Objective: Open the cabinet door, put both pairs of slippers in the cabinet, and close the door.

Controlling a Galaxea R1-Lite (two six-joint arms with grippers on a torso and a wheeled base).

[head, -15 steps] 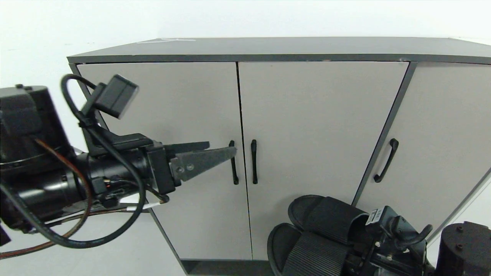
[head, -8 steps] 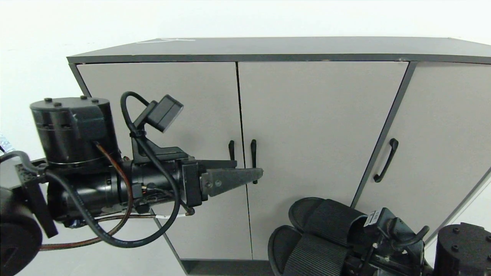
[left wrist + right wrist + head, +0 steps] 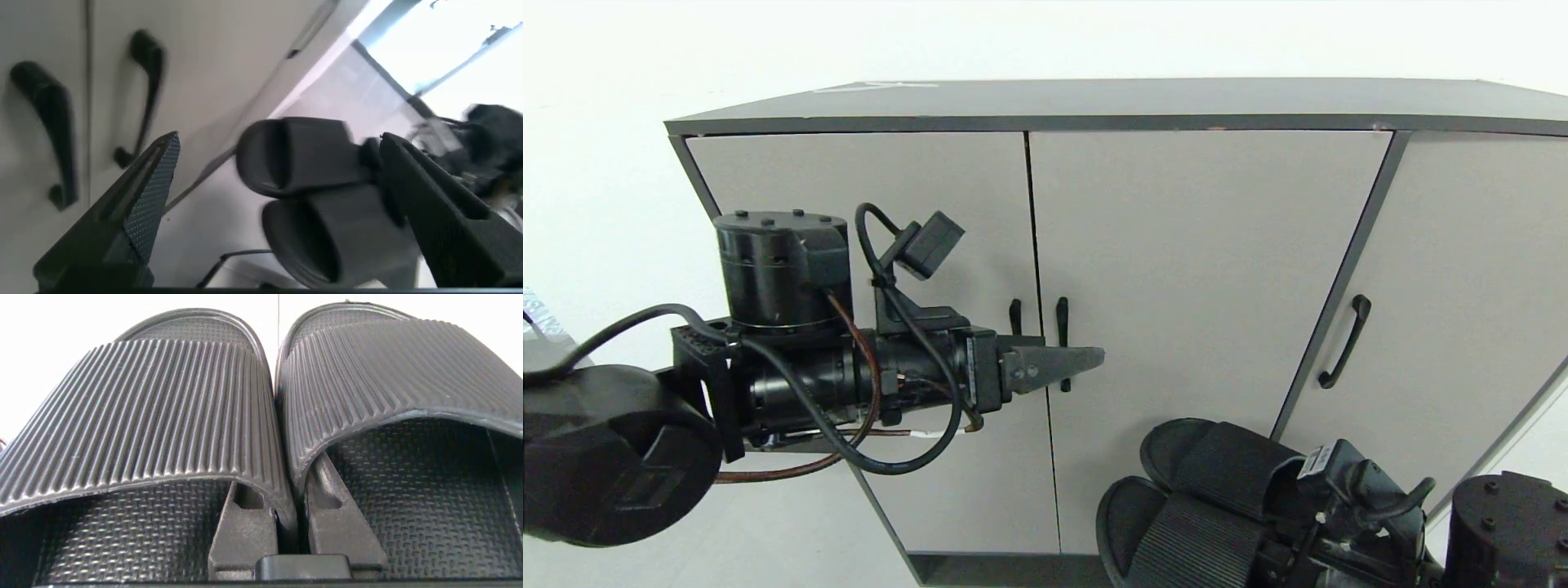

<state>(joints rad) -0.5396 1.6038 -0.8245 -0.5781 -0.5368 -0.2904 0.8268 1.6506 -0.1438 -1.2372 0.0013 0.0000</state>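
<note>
The grey cabinet [image 3: 1201, 245] stands with both centre doors shut, and two black handles [image 3: 1063, 314] flank the centre seam. My left gripper [image 3: 1094, 357] hangs in front of those handles, its tip crossing the right door's handle. In the left wrist view the left gripper [image 3: 279, 140] is open, and both handles [image 3: 145, 77] lie outside its gap, beside one finger. Low at the right, my right gripper [image 3: 286, 518] is shut on a pair of black ribbed slippers [image 3: 1201, 490], pinching the inner walls of both slippers [image 3: 204, 400] together.
A third door on the cabinet's front, to the right, has its own black handle [image 3: 1343, 343]. The dark cabinet top [image 3: 1094, 98] is bare. White wall lies behind and pale floor [image 3: 792, 531] to the left of the cabinet.
My left arm has swung right and closer to the doors, its tip passing from the left handle to the right one. The slippers in the right gripper have barely shifted.
</note>
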